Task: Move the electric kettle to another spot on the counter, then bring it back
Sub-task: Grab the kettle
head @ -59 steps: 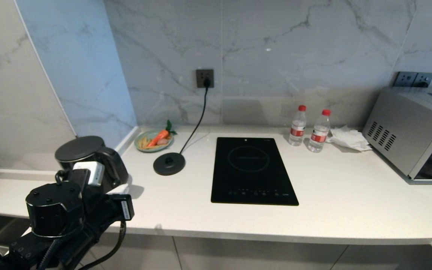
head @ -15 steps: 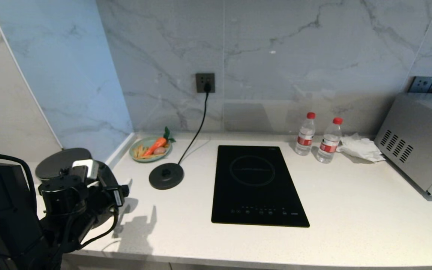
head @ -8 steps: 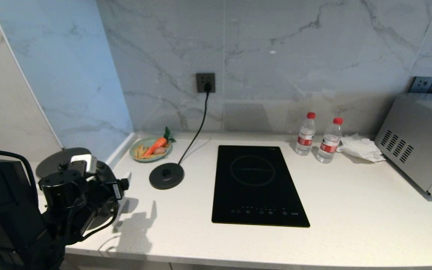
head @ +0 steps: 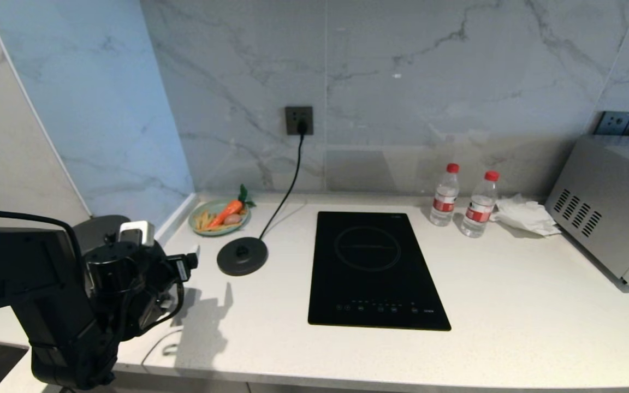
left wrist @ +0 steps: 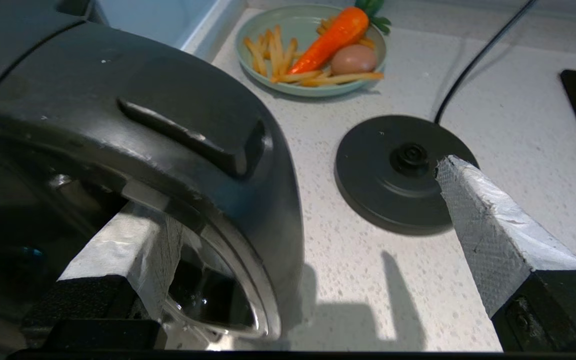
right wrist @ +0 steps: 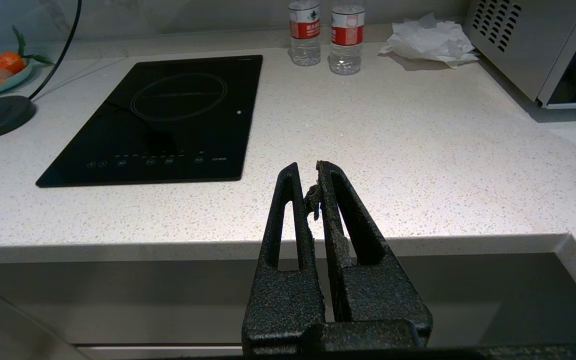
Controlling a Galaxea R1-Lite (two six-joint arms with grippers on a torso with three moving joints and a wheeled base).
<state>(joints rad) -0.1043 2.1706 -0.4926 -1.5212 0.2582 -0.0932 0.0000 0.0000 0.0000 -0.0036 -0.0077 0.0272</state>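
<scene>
The black electric kettle (head: 95, 230) stands at the far left of the white counter (head: 511, 327), mostly hidden behind my left arm. In the left wrist view its handle (left wrist: 178, 125) fills the near side. My left gripper (left wrist: 298, 195) is open wide: one taped finger (left wrist: 128, 250) sits inside the handle loop, the other (left wrist: 488, 225) stands well clear over the counter. The handle lies between them, not clamped. My right gripper (right wrist: 308, 167) is shut and empty, parked in front of the counter edge, outside the head view.
The round black power base (head: 242, 256) with its cord sits right of the kettle, a green plate of food (head: 220, 214) behind it. Further right are the black hob (head: 372, 267), two water bottles (head: 445, 194), crumpled tissue (head: 524, 214) and a microwave (head: 609, 202).
My left arm has shifted right and forward beside the kettle, and its fingers have spread a little wider. The kettle and the power base have stayed put.
</scene>
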